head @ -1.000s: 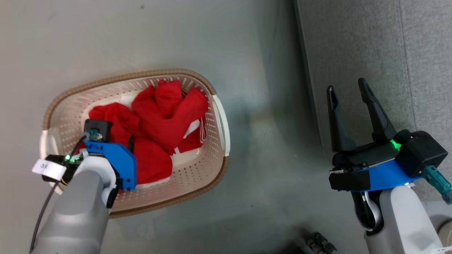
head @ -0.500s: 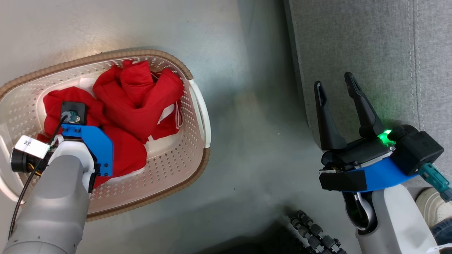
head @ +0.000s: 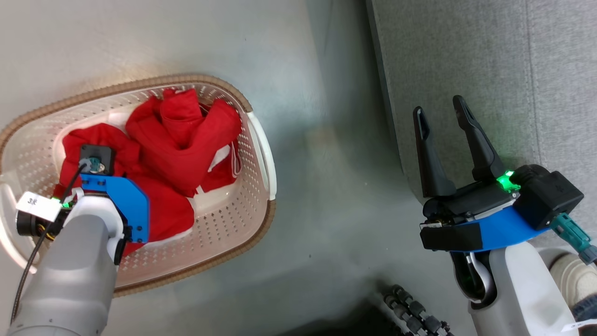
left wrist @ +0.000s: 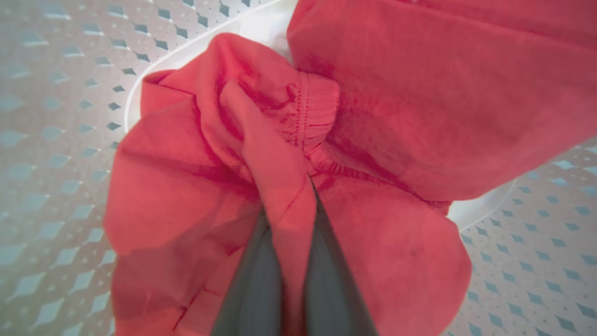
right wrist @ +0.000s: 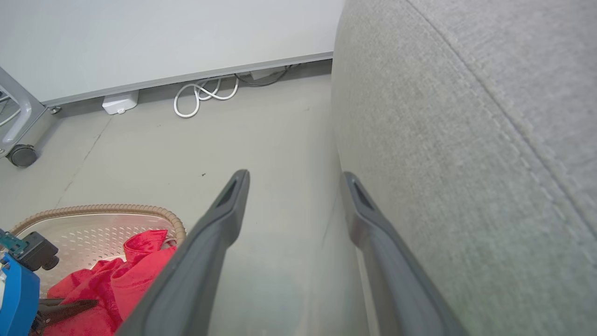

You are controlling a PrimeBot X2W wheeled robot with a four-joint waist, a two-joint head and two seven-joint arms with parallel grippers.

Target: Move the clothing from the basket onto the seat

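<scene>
The cream-white basket (head: 210, 82) with a brown rim stands on the floor at the left, holding the red clothing (head: 186, 135) with white trim. My left arm reaches down into it. In the left wrist view my left gripper (left wrist: 289, 200) is shut on a raised fold of the red clothing (left wrist: 396, 93), with the perforated basket wall (left wrist: 56, 116) behind. My right gripper (head: 438, 106) is open and holds nothing, hovering over the front edge of the grey seat (head: 466, 56). The right wrist view shows the same open gripper (right wrist: 295, 176) beside the seat (right wrist: 443, 116), with the basket (right wrist: 116, 207) at the lower left.
Bare grey floor lies between basket and sofa. A black ribbed object (head: 410, 312) and a pale shoe (head: 566, 275) sit along the bottom edge. Far off, a white cable (right wrist: 200, 93) lies by the wall and a caster wheel (right wrist: 21, 155) stands at the left.
The head camera has turned, so the basket sits further left in the picture. My left gripper stays down in the clothing. The right gripper stays open by the sofa edge.
</scene>
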